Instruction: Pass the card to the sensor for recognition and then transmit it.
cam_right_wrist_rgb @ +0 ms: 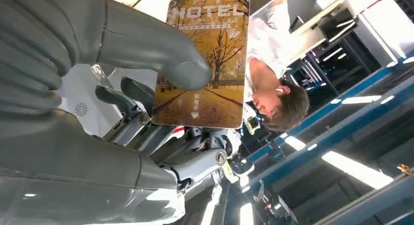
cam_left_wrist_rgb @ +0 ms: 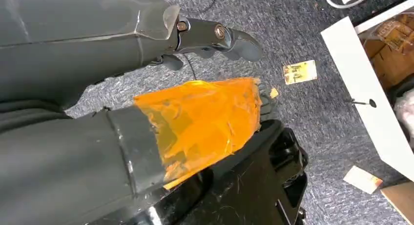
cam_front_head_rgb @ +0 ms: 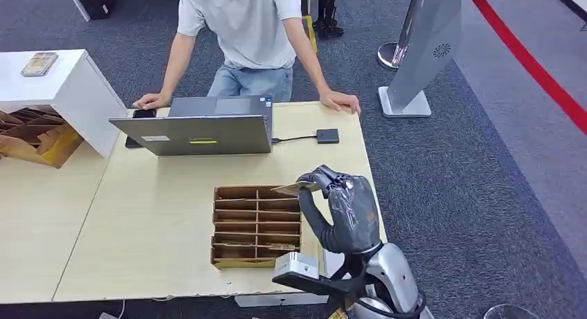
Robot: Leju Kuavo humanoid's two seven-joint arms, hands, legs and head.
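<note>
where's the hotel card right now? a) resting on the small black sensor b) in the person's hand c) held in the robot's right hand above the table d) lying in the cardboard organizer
c: the right hand pinches the card under its thumb, raised beside the cardboard organizer; the black sensor by the laptop has nothing on it.

- A person in a white T-shirt (cam_front_head_rgb: 239, 21) leans both hands on the pale wooden bench (cam_front_head_rgb: 152, 222).
- An open grey laptop (cam_front_head_rgb: 197, 129) stands before the person.
- A brown cardboard divider tray (cam_front_head_rgb: 255, 228) sits nearer.
</note>
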